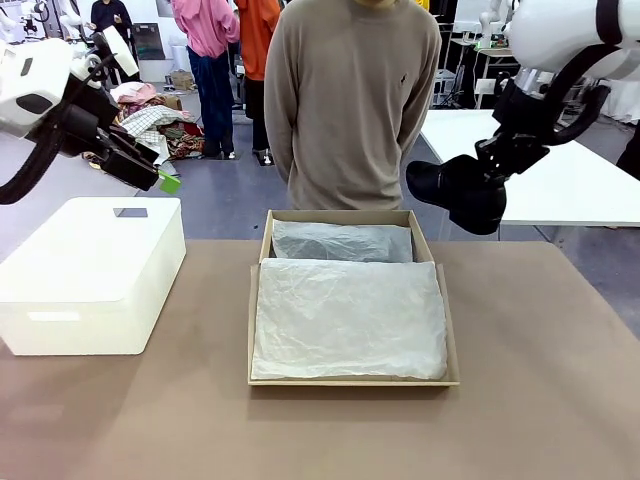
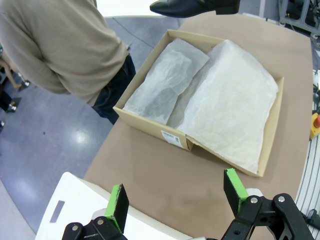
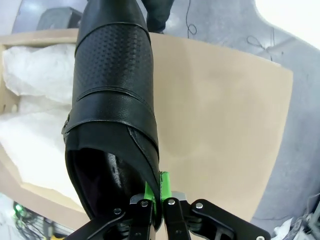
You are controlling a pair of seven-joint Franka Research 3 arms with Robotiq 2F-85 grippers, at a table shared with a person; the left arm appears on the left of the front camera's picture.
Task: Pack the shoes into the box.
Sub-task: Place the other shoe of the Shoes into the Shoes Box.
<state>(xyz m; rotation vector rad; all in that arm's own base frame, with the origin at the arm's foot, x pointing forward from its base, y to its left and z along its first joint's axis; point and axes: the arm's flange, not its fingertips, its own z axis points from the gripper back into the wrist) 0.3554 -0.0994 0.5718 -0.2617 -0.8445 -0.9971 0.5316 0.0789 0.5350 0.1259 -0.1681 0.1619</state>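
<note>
Left hand [image 2: 175, 194] is up in the air at far left, above the far side of the white container [image 1: 90, 270]. Its green pads are spread wide with nothing between them.

The container sits near the left edge of the surface [image 1: 540, 400]. A bare strip lies between it and the box [image 1: 254, 330].

The box is central and open, long sides running left-right. White tissue paper [image 1: 350, 320] covers both the far section and the wider near one.

A person [image 1: 350, 110] stands at the far edge, just behind the box. There is open surface in front of the box and along its right side.

Right hand [image 3: 160, 200] is raised beyond the box's far-right corner, pinched tight on the back rim of a black shoe [image 1: 455, 190]. The shoe is airborne and clear of the box, long axis roughly level and crosswise. Its toe points left toward the person.
</note>
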